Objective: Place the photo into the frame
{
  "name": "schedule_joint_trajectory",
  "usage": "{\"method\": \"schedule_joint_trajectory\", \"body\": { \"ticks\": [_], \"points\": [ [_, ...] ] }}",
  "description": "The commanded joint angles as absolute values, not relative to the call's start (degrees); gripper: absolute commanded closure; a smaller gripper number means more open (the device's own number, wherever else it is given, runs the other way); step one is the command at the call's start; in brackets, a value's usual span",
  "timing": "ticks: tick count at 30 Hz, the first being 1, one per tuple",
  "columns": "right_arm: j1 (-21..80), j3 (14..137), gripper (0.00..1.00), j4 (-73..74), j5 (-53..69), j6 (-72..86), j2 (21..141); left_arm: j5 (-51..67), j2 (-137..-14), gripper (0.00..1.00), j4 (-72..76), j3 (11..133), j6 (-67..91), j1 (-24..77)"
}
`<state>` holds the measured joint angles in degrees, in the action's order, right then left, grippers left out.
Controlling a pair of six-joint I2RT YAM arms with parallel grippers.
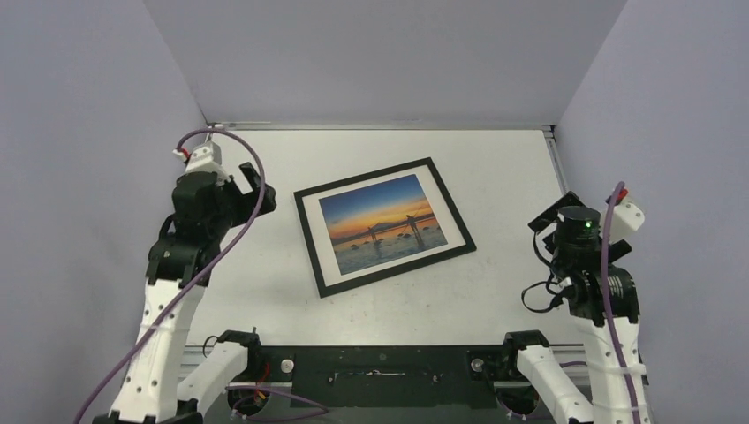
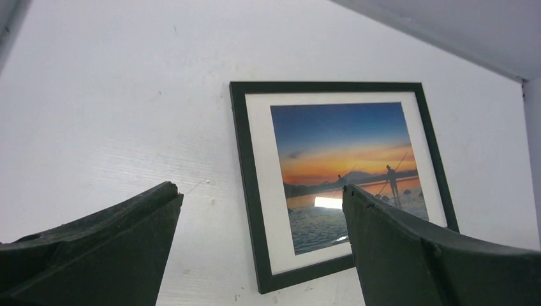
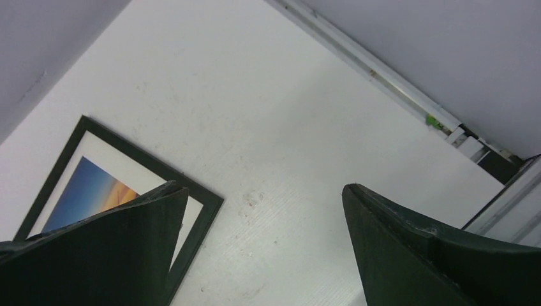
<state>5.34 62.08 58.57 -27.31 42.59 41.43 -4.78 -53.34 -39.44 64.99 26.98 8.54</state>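
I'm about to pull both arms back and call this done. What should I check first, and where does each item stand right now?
1. Photo inside the frame, picture side up: ok.
2. Cream mat borders the photo on all four sides: ok.
3. Frame lying flat on the table: ok, as far as the top view shows.
4. Left gripper open, empty, off the frame: ok.
5. Right gripper open, empty, off the frame: ok.
6. Back of the frame closed: cannot tell, underside hidden.
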Motion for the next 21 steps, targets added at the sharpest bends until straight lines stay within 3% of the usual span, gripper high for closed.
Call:
{"method": "schedule_joint_trajectory", "body": {
  "ticks": [1, 9, 21],
  "points": [
    [5.71, 70.02, 0.0, 64.28, -35.13, 39.61, 38.24, -9.47, -45.8, 0.03, -45.24, 69.35, 24.15, 8.61],
    [5.55, 80.19, 0.0, 66.97, -35.35, 39.29, 37.71, -15.02, -39.88, 0.03, -55.75, 77.68, 22.81, 8.6],
    [5.42, 83.02, 0.0, 71.79, -34.77, 39.96, 40.34, -18.74, -37.98, 0.03, -68.94, 85.21, 21.43, 8.52]
  ]
}}
